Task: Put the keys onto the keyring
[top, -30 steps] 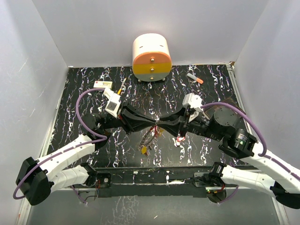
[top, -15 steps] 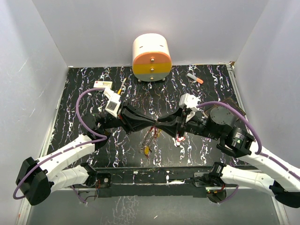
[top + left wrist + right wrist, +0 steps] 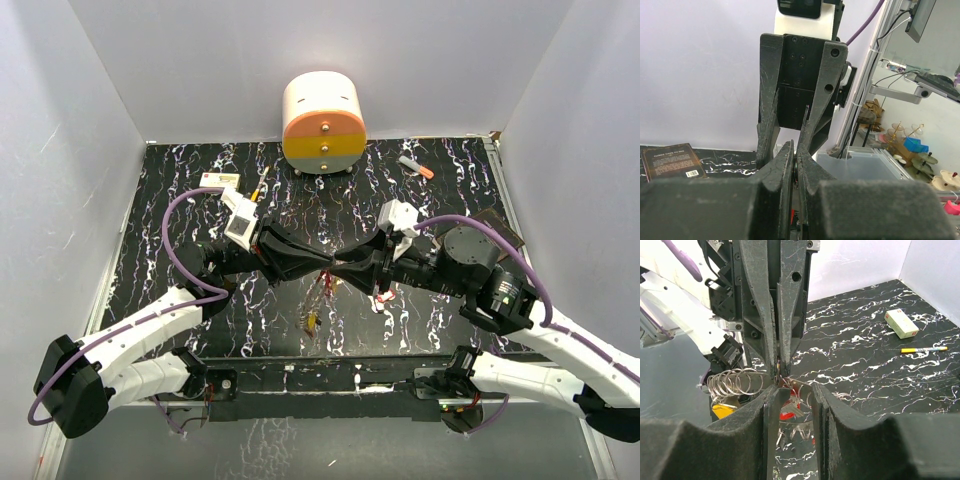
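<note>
black marbled tabletop (image 3: 462,178), white walls (image 3: 180,70)

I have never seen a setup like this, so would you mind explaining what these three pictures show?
These are two robot arms bolted to a black marbled table. One picture looks down from above. The other two come from small cameras on each wrist, so each sees its own fingers up close.

In the middle, the left claw is shut on the keyring, with the keys dangling beneath it. The right claw faces it with its fingers apart, and it seems to hold nothing.

Also on the table are a cream and orange drawer box, an orange-tipped marker, a small white box and a yellow pen.
</note>
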